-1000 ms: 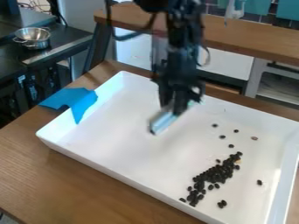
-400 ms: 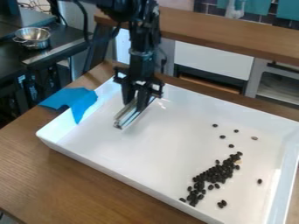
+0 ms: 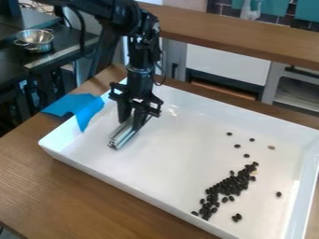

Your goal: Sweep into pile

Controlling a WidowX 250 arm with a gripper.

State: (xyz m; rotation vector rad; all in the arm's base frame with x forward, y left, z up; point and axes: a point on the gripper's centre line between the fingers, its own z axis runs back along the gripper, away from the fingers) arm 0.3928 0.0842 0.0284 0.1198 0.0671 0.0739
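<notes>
Steel-coloured, a 2-handled bowl (image 3: 35, 40) sits at your far left on a dark counter (image 3: 73, 44). Moving right, you have a blue sheet (image 3: 78, 105), lying partly on the wooden table (image 3: 37, 182) and partly over the left wall of your white tray (image 3: 124, 183). Just right of it, your gripper (image 3: 132, 122) hangs down inside the tray's left part, its 2 fingers clamped on a silvery bar (image 3: 122, 136). The bar slants, 1 end pointing toward the near left; you can't tell whether it touches the tray floor.

Well apart from the bar, your pile of black beans (image 3: 227, 186) stretches across the tray's right half, running from near the front wall up and to the right. Beside its lower end lies a small clump of beans (image 3: 237, 217). Above the pile you see 4 loose dark beans (image 3: 237, 146). Farther right are 1 brownish bean (image 3: 272, 147) and, nearer you, 1 lone black bean (image 3: 278, 194), close to the right wall.
</notes>
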